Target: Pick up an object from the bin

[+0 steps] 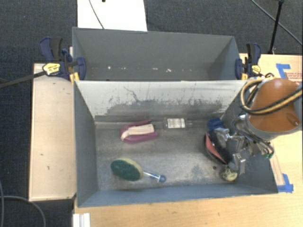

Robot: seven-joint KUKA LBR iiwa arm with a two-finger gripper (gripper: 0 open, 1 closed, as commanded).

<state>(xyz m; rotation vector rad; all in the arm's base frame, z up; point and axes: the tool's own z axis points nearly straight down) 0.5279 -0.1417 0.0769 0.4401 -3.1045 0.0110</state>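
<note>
End effector (232,169) low in bin (142,98) near-right corner beside red-black object (212,148), probably lining up; grip state unreadable.

The gripper (233,167) is pictured low at the grey bin's (156,98) right, beside a red-and-black object (211,148); a green brush (127,169) is seen well apart.

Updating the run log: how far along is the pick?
Done: gripper is down in the right front corner of the grey metal bin. In hand: it sits at a small beige round piece, beside a red-and-black flat thing; grasp unclear. Left: a confirmed grip and the lift out.
</note>
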